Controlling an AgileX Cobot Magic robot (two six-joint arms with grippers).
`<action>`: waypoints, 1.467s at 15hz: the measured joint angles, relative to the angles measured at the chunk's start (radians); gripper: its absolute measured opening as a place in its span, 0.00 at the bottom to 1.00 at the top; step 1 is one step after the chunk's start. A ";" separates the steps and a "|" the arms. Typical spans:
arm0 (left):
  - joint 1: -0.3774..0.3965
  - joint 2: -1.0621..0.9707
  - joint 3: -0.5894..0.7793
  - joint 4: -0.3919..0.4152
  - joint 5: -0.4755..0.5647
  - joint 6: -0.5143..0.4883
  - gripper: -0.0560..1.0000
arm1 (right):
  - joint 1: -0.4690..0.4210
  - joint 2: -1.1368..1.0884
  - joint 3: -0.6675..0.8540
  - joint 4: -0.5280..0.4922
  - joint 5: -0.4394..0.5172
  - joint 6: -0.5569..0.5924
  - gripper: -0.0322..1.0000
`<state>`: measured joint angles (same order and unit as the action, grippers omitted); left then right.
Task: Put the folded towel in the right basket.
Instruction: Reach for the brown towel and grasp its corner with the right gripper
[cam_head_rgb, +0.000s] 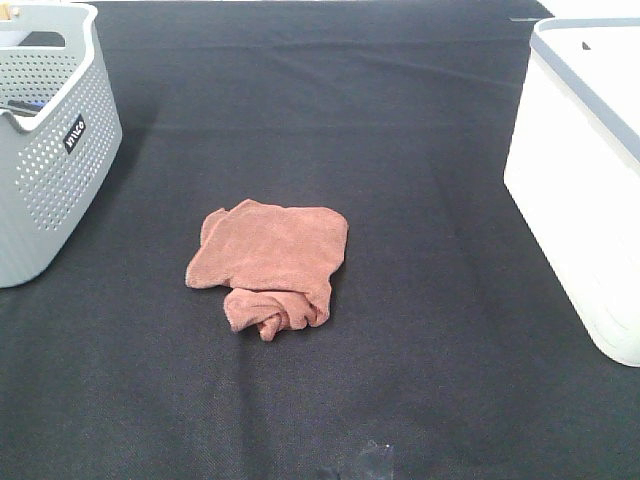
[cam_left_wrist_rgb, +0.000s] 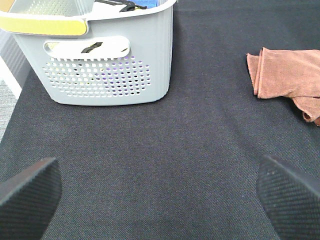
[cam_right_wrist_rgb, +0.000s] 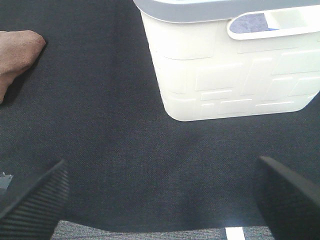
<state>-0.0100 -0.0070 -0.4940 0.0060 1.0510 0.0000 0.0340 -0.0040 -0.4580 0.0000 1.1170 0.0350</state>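
Observation:
The folded towel (cam_head_rgb: 272, 262) is a rumpled reddish-brown cloth lying on the black table in the middle of the exterior view. It also shows in the left wrist view (cam_left_wrist_rgb: 290, 80) and a corner of it in the right wrist view (cam_right_wrist_rgb: 17, 52). The right basket (cam_head_rgb: 585, 170) is a white solid-walled bin with a grey-blue rim at the right edge, also in the right wrist view (cam_right_wrist_rgb: 225, 75). My left gripper (cam_left_wrist_rgb: 160, 192) is open and empty above bare cloth. My right gripper (cam_right_wrist_rgb: 160, 195) is open and empty near the bin. Neither gripper shows in the exterior view.
A grey perforated basket (cam_head_rgb: 45, 140) with a small label stands at the left edge, also in the left wrist view (cam_left_wrist_rgb: 105, 60), with items inside. The black tablecloth (cam_head_rgb: 420, 330) covers the table. The table's near edge shows in the right wrist view (cam_right_wrist_rgb: 150, 232).

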 joint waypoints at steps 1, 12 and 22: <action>0.000 0.000 0.000 0.000 0.000 0.000 0.99 | 0.000 0.000 0.000 0.000 0.000 0.000 0.96; 0.000 0.000 0.000 0.000 0.000 0.000 0.99 | 0.000 0.000 0.000 0.000 0.000 0.000 0.96; 0.000 0.000 0.000 0.000 0.000 0.000 0.99 | 0.000 0.000 0.000 0.000 0.000 0.000 0.96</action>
<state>-0.0100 -0.0070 -0.4940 0.0060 1.0510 0.0000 0.0340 -0.0040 -0.4580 0.0000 1.1170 0.0350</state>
